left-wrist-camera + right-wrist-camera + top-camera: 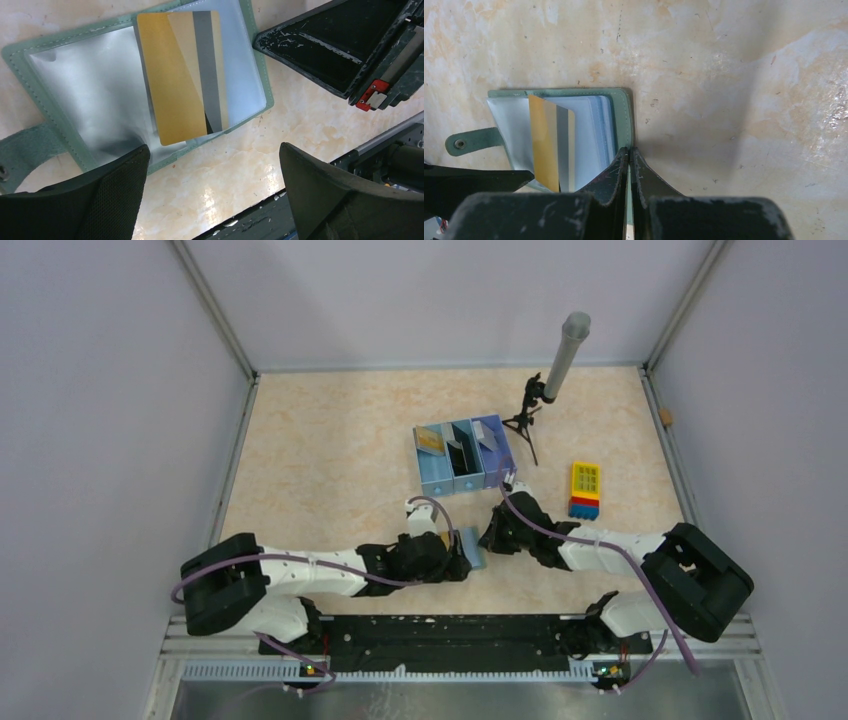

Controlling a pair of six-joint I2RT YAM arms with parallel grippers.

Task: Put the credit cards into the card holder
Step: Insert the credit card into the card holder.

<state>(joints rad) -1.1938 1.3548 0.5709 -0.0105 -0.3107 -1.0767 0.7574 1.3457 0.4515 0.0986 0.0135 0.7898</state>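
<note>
Task in progress, first insertion not finished. The card holder (75, 100) lies open, pale inside up, on the near middle of the table (320, 460), between the two grippers. A gold card (170, 80) lies askew over its right-hand panel, a grey stripe beside it; one end overhangs the holder's near edge, so it is judged laid on or part-entered, not seated. Whether this is one card or two overlapped cannot be told. The left gripper (212, 165) hovers over the holder's near edge with its jaws spread wide and nothing between them. The right gripper (629, 155) has its jaws closed, tips at the holder's right-hand border; whether they pinch the cover or only press on it cannot be told. Left to do, by judgement: seat this card, then fetch the rest from the blue tray (440, 483), which stands just beyond the holder and shows a gold card (432, 440) in its left compartment, a dark one (462, 455) in the middle and a pale one (488, 433) at the right. Surroundings: a small tripod (525, 420) carrying a grey cylinder (565, 355) stands just right of the tray, a likely hindrance to the right arm's reach; a yellow, red and blue block (585, 490) lies farther right.
</note>
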